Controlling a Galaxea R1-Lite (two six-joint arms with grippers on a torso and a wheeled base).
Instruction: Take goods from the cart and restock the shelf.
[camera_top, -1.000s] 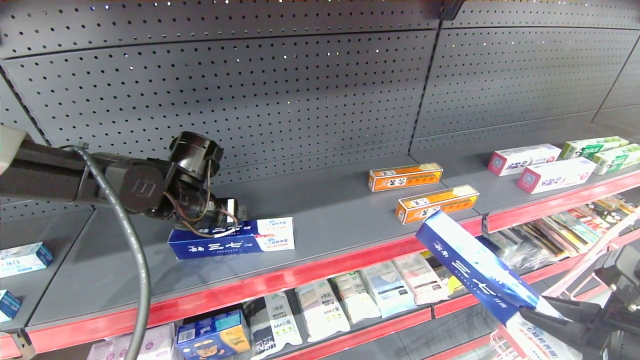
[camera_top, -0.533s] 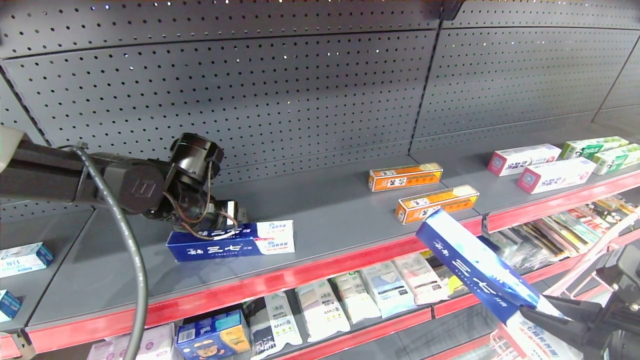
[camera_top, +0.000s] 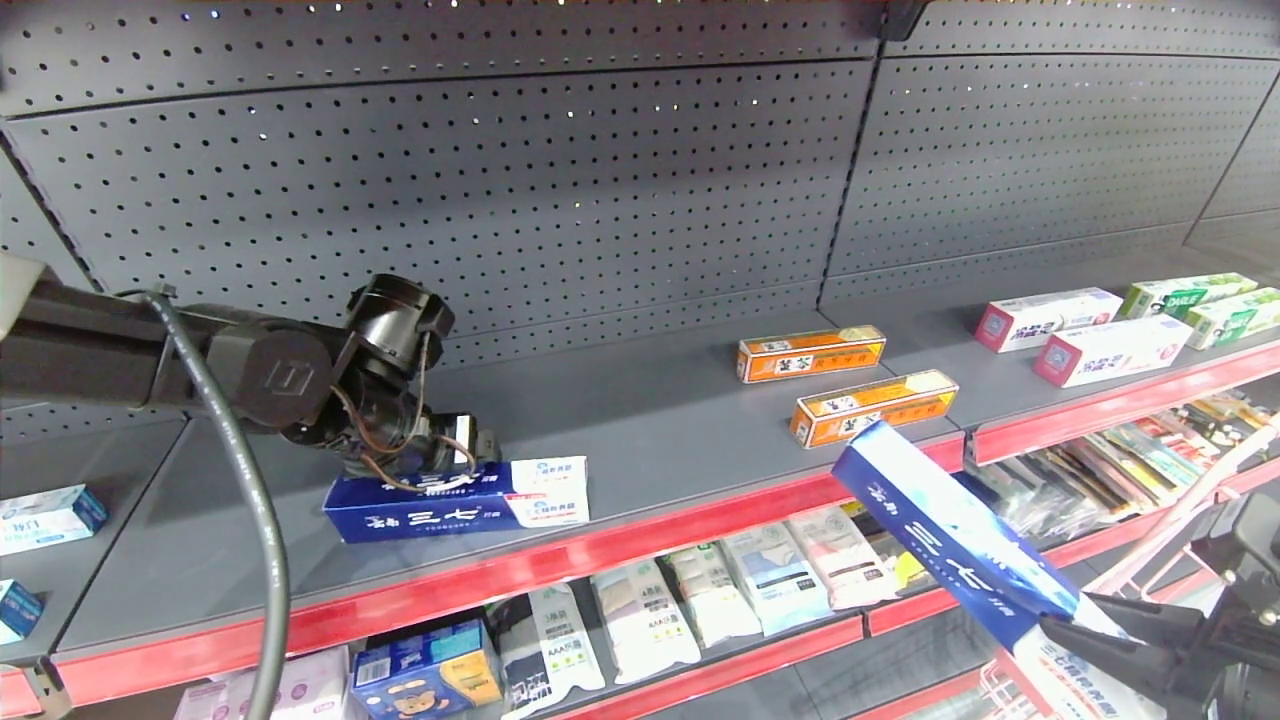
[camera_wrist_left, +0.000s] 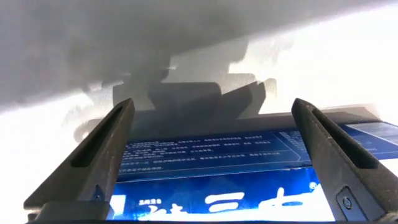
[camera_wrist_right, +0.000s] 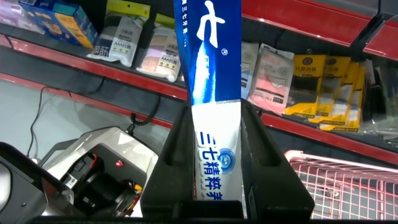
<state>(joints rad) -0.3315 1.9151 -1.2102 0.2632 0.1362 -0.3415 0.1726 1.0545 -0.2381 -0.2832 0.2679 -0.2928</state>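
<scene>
**Head view.** Light: overhead and bright, with a row of small glints along the top of the pegboard back panel (camera_top: 600, 200). The panel is palest in 1 mid band and darker toward its foot. Shadow: soft, beneath the left pincer (camera_top: 470, 440) and along the blue box (camera_top: 450, 497) on the shelf (camera_top: 700, 430). The lower shelf (camera_top: 750, 658) is dimmer. Distortion: wide-angle, so panel seams and shelf edges lean and bow toward the sides.

**Left wrist view.** Heavily overexposed. The shelf surface burns to white at both sides. 1 dark pincer shadow sits at centre, and white glare marks the box face.

**Right wrist view.** Even light. A sheen runs down the held blue box (camera_wrist_right: 208, 74). Shelf recesses are dark.
</scene>
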